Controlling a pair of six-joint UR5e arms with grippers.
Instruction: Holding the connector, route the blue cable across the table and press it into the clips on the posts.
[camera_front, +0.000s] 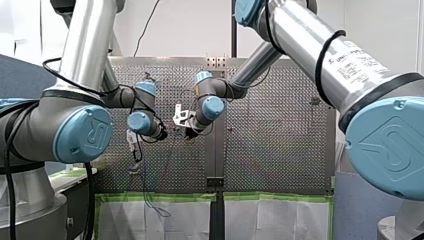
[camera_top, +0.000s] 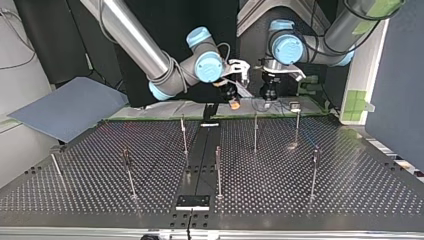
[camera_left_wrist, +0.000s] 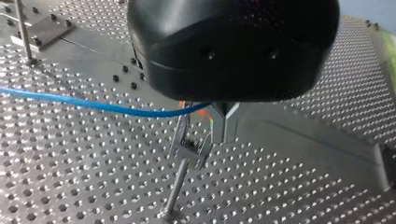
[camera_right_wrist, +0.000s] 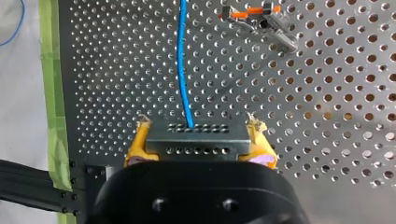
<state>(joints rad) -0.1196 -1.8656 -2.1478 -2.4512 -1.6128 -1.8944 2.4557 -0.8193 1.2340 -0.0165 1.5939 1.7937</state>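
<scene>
My right gripper (camera_right_wrist: 200, 154) is shut on the grey metal connector (camera_right_wrist: 196, 139), with yellow pads on both of its sides. From the connector the blue cable (camera_right_wrist: 183, 60) runs straight ahead over the perforated table. In the left wrist view the blue cable (camera_left_wrist: 93, 103) comes in low over the table and ends between the metal fingers of my left gripper (camera_left_wrist: 201, 135), which is shut on it just above a clip on a post (camera_left_wrist: 190, 151). In the top view both grippers hang close together at the table's far edge: left (camera_top: 268, 94), right (camera_top: 231, 99).
Several thin posts stand on the table, such as one (camera_top: 255, 132) near the grippers and one (camera_top: 218, 170) at the middle. Another clip with an orange part (camera_right_wrist: 259, 18) lies ahead of my right gripper. Green tape (camera_right_wrist: 51, 93) borders the table's edge. A grey board (camera_top: 65, 107) leans at the top view's left.
</scene>
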